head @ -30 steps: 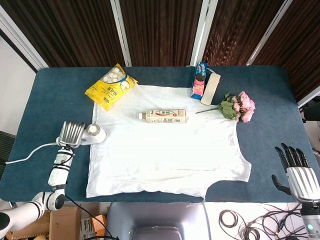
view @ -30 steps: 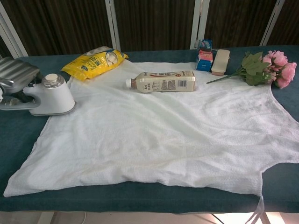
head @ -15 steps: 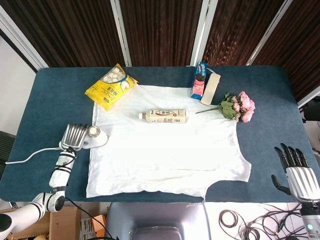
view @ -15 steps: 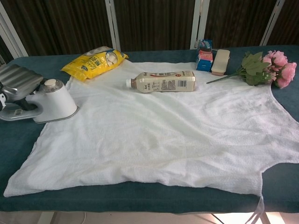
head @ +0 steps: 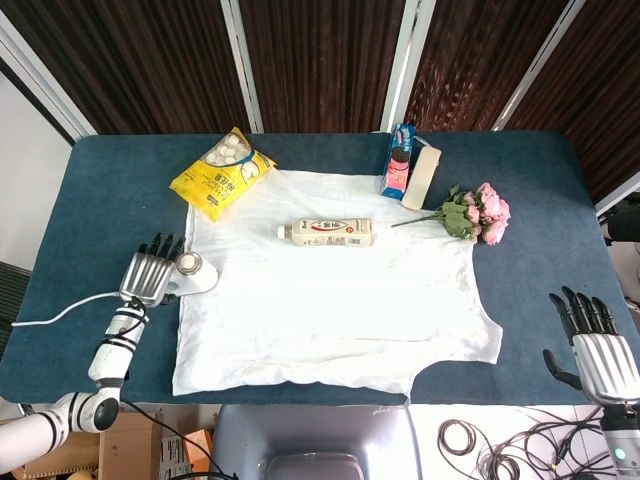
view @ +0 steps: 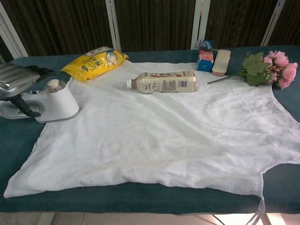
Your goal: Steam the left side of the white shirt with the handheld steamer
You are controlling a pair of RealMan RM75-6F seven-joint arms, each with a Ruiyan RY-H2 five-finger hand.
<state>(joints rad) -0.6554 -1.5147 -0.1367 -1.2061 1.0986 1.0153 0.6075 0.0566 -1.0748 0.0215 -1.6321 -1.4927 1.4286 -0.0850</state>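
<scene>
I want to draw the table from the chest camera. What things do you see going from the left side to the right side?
Left hand → handheld steamer → yellow snack bag → drink bottle → blue carton → beige case → pink flowers. The white shirt lies spread underneath.

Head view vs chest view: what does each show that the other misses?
Head view only: the right hand, open, off the table's near right corner, cables on the floor, and the steamer's white cord.
Chest view only: the steamer side-on, its base resting on the left edge of the white shirt.
Both: the left hand at the steamer's handle, the bottle lying on the shirt, yellow bag, flowers and blue carton.
</scene>
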